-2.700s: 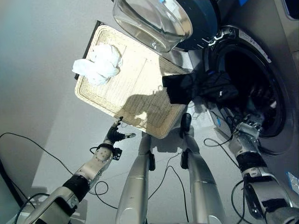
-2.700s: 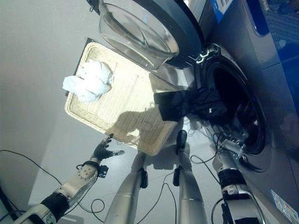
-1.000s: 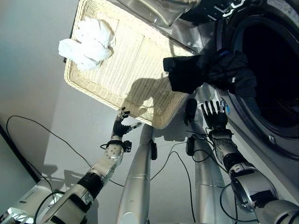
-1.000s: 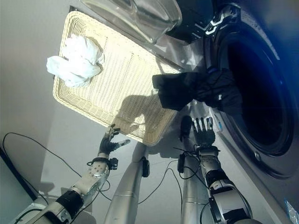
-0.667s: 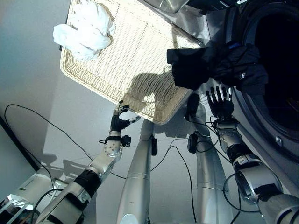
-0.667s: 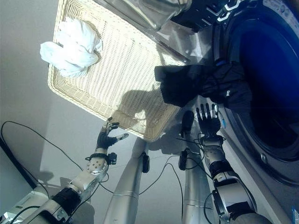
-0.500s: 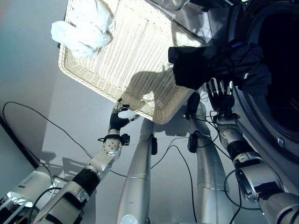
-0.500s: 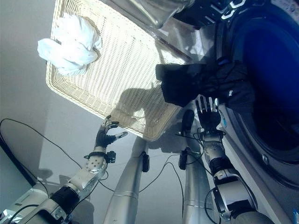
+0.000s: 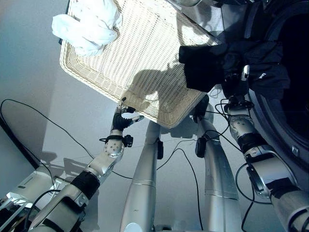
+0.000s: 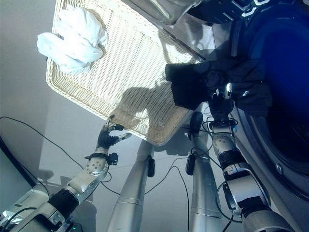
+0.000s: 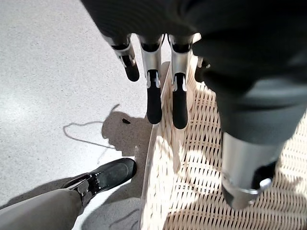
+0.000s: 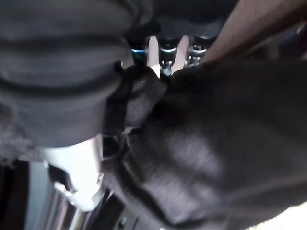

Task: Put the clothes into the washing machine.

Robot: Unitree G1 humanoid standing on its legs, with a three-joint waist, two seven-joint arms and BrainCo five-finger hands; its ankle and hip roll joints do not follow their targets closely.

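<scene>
Black garment draped from the washing machine's door opening, right hand pressed up into it.

The black garment [image 9: 227,65] is hung from the rim of the washing machine [image 10: 285,121] onto the corner of the wicker basket [image 9: 145,63] — the right hand [image 9: 235,87] is buried in its folds, and whether its fingers are closed on the cloth cannot be told. A white garment [image 10: 72,38] is left at the basket's far corner. The left hand [image 11: 153,72] is held at the basket's near rim, fingers straight and apart — the robot's own foot is seen on the floor.
</scene>
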